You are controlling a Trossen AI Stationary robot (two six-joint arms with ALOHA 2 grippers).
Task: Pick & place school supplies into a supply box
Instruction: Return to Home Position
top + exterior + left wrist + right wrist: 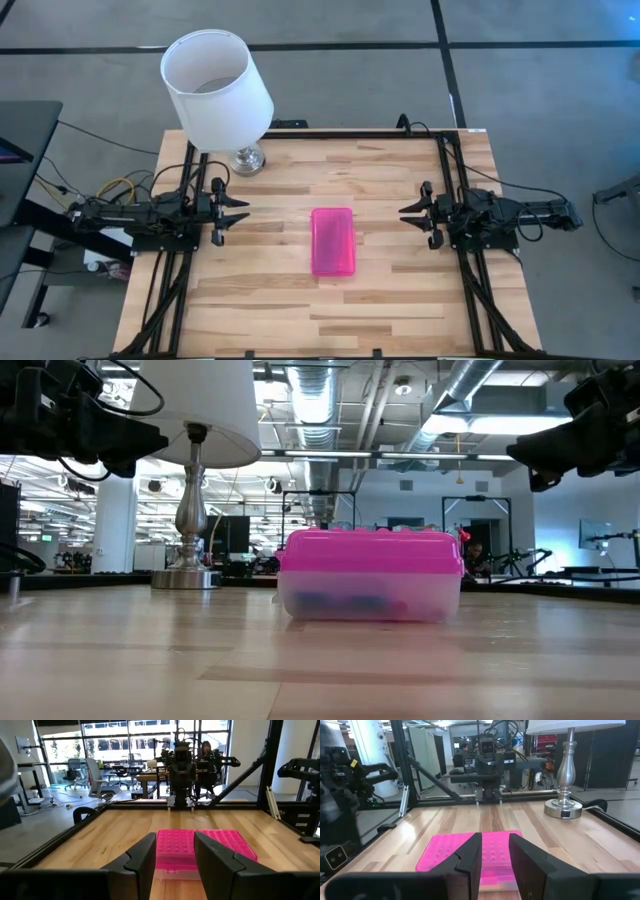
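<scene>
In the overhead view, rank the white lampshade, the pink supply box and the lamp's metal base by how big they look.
1. White lampshade, though it stands nearer the camera, which inflates it.
2. Pink supply box.
3. Lamp base, partly hidden under the shade, so its full size is unsure.

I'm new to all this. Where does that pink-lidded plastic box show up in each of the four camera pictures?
High view: the pink-lidded, clear-based plastic supply box lies mid-table between the arms.
Low view: the box sits at centre.
Left wrist view: the box is just beyond the left gripper.
Right wrist view: the box is just beyond the right gripper.
Shared landmark: the white-shaded, silver-stemmed lamp, plain in the high, low and right wrist views.
</scene>
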